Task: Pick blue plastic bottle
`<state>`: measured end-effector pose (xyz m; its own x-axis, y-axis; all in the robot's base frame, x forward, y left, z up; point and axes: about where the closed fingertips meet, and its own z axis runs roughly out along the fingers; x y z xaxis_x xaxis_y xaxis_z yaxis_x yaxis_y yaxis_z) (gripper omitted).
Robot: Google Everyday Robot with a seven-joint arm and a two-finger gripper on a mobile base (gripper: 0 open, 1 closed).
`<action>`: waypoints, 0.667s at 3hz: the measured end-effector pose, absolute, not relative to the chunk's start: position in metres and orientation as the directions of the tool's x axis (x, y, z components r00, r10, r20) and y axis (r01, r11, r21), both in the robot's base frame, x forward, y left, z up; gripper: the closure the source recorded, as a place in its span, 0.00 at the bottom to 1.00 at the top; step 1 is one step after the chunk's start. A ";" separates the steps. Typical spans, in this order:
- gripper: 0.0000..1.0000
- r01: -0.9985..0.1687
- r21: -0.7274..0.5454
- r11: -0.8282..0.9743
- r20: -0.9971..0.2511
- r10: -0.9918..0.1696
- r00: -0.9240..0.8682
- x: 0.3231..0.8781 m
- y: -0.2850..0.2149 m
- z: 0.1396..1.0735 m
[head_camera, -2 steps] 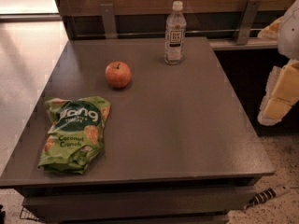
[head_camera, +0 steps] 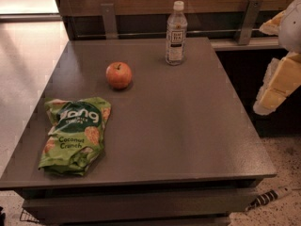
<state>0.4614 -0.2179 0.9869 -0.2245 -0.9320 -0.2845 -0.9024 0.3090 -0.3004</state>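
Observation:
The blue plastic bottle (head_camera: 176,33) is slim and clear, with a white cap and a pale label with dark print. It stands upright near the far edge of the grey table (head_camera: 188,121). My gripper (head_camera: 278,84) shows as white and yellow parts at the right edge of the view. It hangs beyond the table's right side, well apart from the bottle and nearer to me.
A red apple (head_camera: 118,75) sits left of the bottle and nearer to me. A green snack bag (head_camera: 75,134) lies at the front left. A wooden wall with metal brackets (head_camera: 108,20) runs behind the table. A striped cable (head_camera: 268,197) lies on the floor at front right.

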 end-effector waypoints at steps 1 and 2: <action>0.00 -0.860 -0.263 0.437 -0.524 -0.813 -0.253 0.508 -0.222 0.958; 0.00 -0.821 -0.239 0.519 -0.716 -0.665 -0.212 0.553 -0.213 0.954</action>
<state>0.5525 -0.2130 0.9541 -0.2124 -0.6654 -0.7156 -0.8208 0.5188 -0.2388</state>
